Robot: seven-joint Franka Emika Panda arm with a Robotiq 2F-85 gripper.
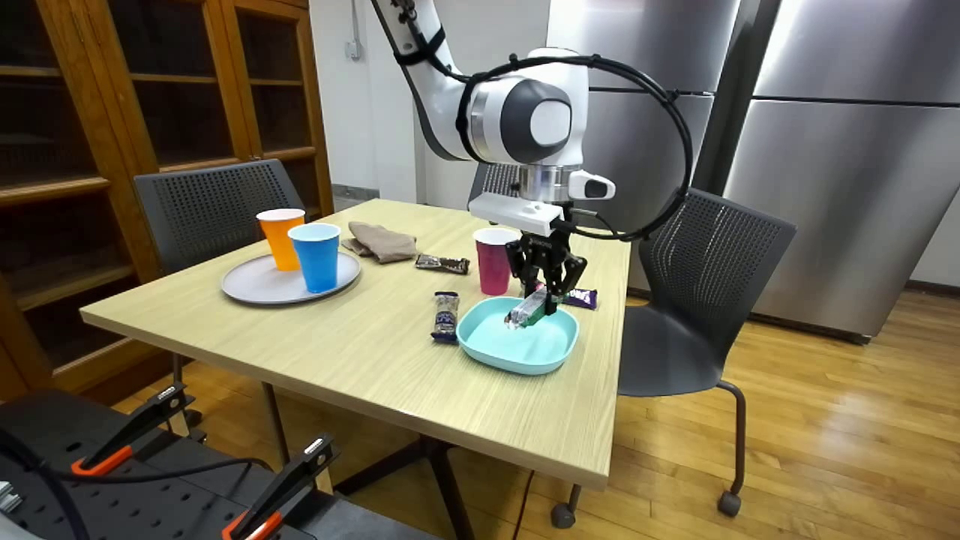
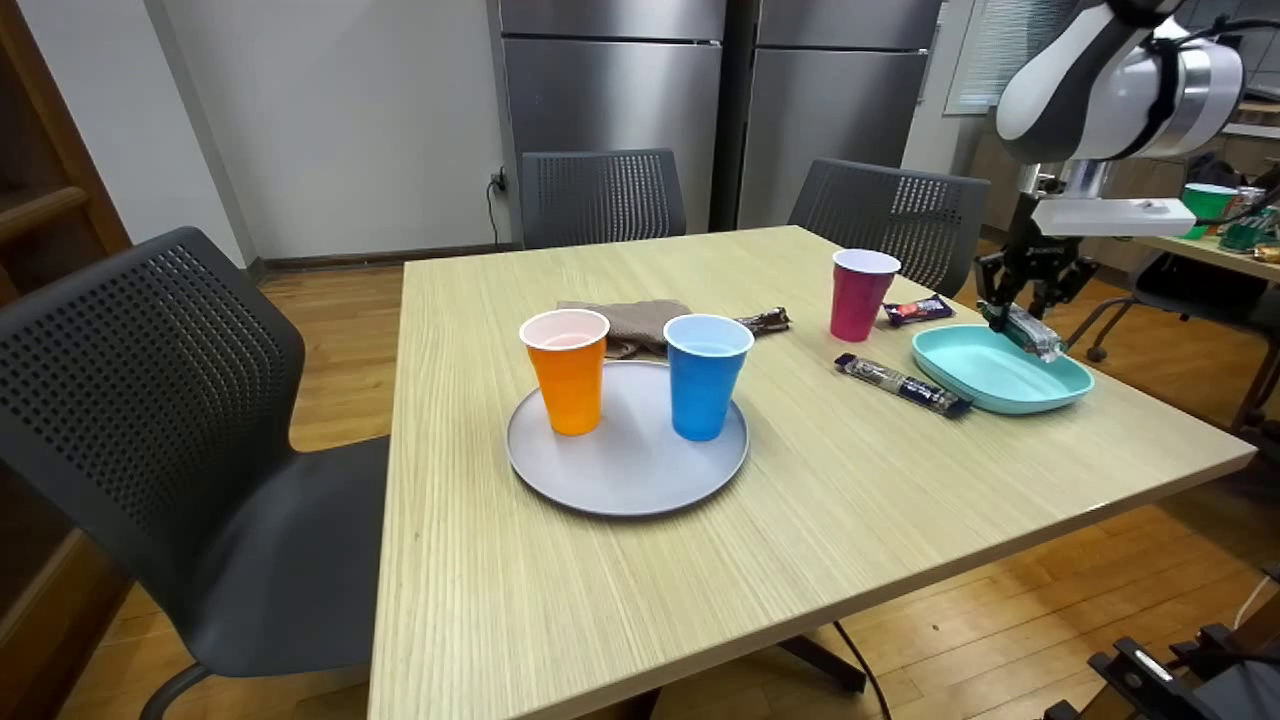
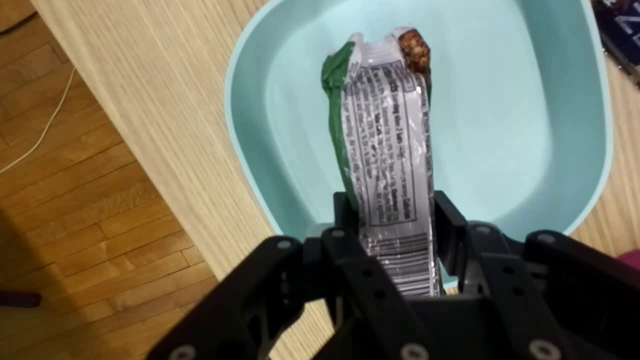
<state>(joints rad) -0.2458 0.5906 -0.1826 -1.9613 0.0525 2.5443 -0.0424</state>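
My gripper (image 3: 395, 212) is shut on a snack bar (image 3: 387, 145) in a silver and green wrapper, its pads pressing the two long sides. The bar's printed back faces the wrist camera; its lower end is hidden by the gripper. Beneath it is a shallow teal dish (image 3: 500, 115). In an exterior view the bar (image 1: 527, 310) slopes down from the gripper (image 1: 541, 296) over the dish (image 1: 517, 364); whether its low end touches the dish I cannot tell. The same held bar (image 2: 1037, 334) shows over the dish (image 2: 985, 378) from another side.
Beside the dish lie a navy and silver bar (image 1: 445, 319) and a purple bar (image 2: 918, 311). A magenta cup (image 1: 493, 262) stands close behind. Farther off are a brown bar (image 1: 442, 263), a cloth (image 1: 381, 241), and a grey plate (image 2: 625, 490) bearing orange (image 2: 572, 390) and blue (image 2: 705, 385) cups.
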